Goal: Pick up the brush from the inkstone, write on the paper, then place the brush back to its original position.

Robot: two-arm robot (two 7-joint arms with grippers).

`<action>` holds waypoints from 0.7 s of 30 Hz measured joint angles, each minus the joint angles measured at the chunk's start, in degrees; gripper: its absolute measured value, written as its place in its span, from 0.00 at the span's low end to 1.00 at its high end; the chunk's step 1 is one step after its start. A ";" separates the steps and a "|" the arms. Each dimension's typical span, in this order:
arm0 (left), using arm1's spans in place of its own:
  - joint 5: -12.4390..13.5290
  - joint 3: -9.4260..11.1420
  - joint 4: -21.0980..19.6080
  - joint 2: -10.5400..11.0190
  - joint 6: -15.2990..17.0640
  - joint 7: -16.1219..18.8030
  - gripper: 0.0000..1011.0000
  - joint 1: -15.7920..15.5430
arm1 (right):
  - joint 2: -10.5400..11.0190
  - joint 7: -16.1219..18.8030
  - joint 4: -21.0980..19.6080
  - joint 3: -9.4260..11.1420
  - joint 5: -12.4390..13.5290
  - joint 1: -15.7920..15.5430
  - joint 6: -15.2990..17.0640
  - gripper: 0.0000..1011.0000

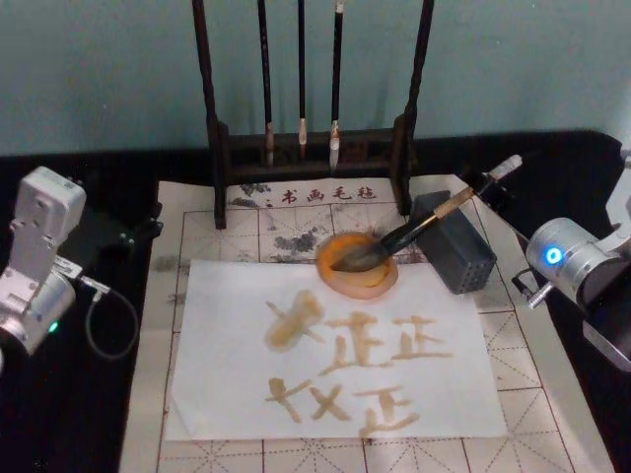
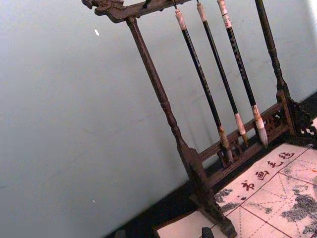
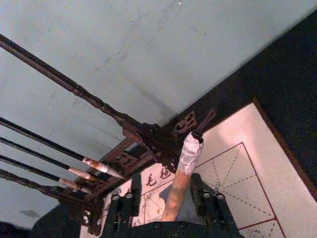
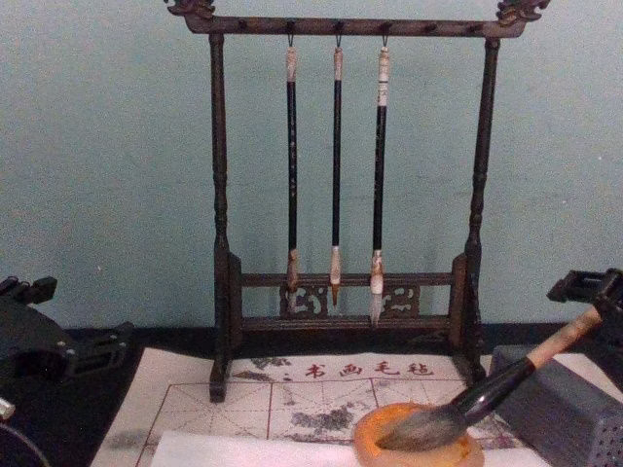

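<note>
Against a pale teal wall stood a dark wooden brush rack (image 4: 341,175) on a cream grid-lined mat (image 1: 562,394) printed with red characters, 书画毛毡. The white paper sheet (image 1: 217,325) already bore tan strokes, several resembling 正. The thick pale-handled brush (image 1: 434,219) lay with its bristles in the round orange inkstone (image 1: 357,266), its handle propped on a grey perforated block (image 1: 455,246). My right gripper (image 3: 173,201) framed the taped handle with fingers apart. I judged only the withdrawal left. My left gripper's fingers were open.
</note>
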 joint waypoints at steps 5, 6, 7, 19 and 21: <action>0.00 0.00 0.00 0.00 0.00 0.00 0.99 0.00 | 0.00 0.03 0.00 0.02 0.00 0.00 -0.01 0.76; 0.00 0.00 0.00 0.00 0.00 0.00 0.99 0.00 | 0.00 0.03 0.00 0.02 0.00 0.00 -0.01 0.78; 0.00 0.00 0.00 0.00 0.00 0.00 0.99 0.00 | 0.00 0.03 0.00 0.02 0.01 0.00 -0.02 0.81; 0.00 0.00 0.00 0.00 0.00 0.00 0.99 0.00 | 0.00 0.07 0.00 0.03 0.02 0.00 -0.02 0.99; 0.00 0.00 0.00 0.00 0.00 0.00 0.99 0.00 | 0.00 0.07 0.00 0.02 0.02 0.00 -0.02 0.99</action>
